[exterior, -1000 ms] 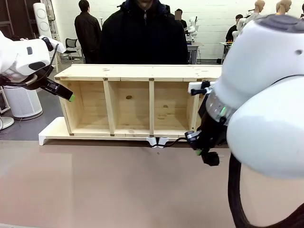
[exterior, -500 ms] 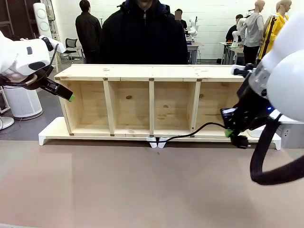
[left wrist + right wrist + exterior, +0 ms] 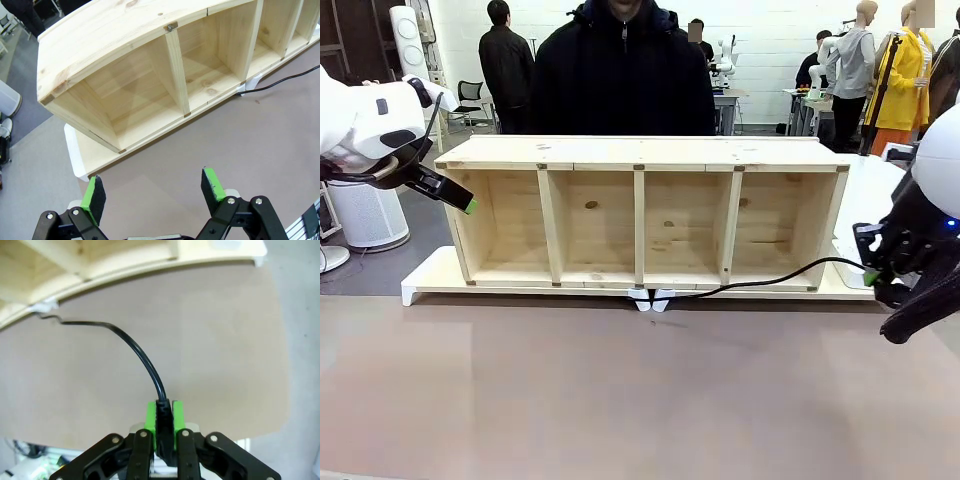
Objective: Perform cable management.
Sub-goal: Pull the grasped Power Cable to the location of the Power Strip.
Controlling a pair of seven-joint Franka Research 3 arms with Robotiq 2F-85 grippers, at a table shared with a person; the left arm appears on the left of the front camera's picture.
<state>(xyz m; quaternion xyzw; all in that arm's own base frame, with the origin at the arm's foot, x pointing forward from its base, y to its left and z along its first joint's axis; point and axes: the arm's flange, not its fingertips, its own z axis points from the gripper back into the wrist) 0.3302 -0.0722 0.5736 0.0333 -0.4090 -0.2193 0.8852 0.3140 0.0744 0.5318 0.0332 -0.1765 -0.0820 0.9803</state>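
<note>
The right gripper (image 3: 873, 280), at the right edge, is pinching the cable (image 3: 770, 281) by its end, cord trailing leftward to centre; the left gripper (image 3: 470, 205), upper left, is gaping wide.

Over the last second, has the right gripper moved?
Yes: right gripper, shut on the cable, went rightward from the shelf's right divider past its right end.
</note>
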